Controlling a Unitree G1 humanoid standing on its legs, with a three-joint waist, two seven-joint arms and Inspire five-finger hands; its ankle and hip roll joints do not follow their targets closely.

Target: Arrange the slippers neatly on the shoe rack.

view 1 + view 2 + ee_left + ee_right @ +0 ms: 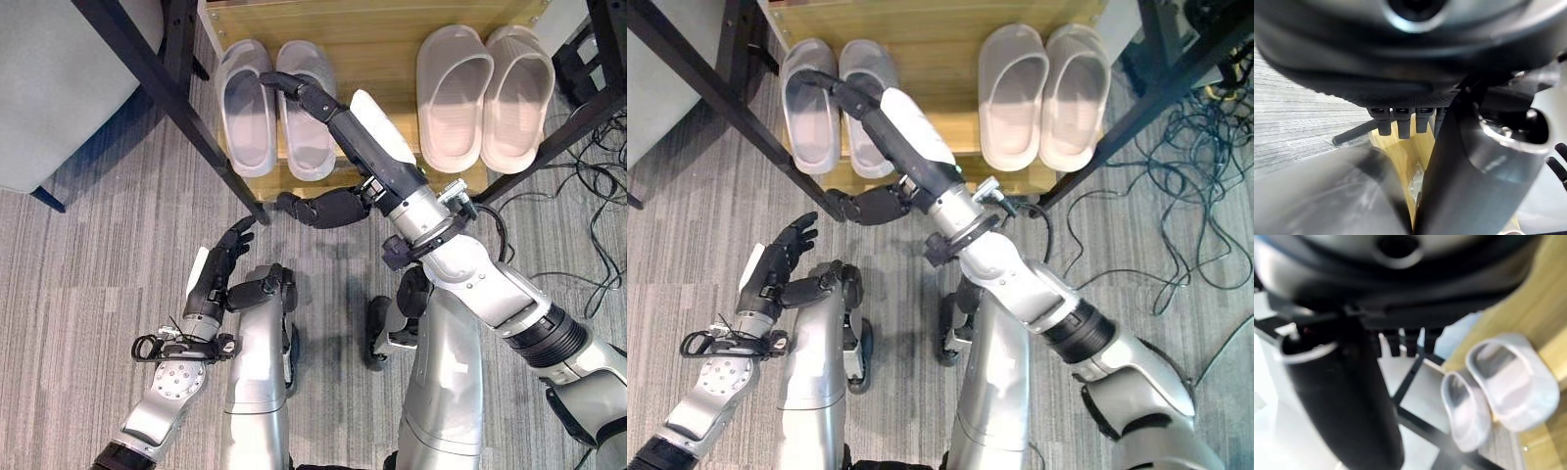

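Note:
Two pairs of slippers lie on the wooden shoe rack (387, 44), toes pointing inward. The grey pair is on the left, one slipper (245, 113) beside the other (306, 122). The pale pink pair (453, 98) (519, 93) is on the right. My right hand (367, 142) reaches over the grey pair. Its straight fingers (284, 83) reach across the top of the right slipper of that pair, to the left one's inner rim, with the thumb (323, 208) hanging off the shelf's front edge. It is open. My left hand (220, 269) hovers low over the carpet in front of the rack, open and holding nothing.
Black frame bars (176, 108) (563, 132) slant down at both ends of the shelf. A grey seat (59, 88) stands to the left. Loose cables (1176, 176) lie on the grey carpet to the right.

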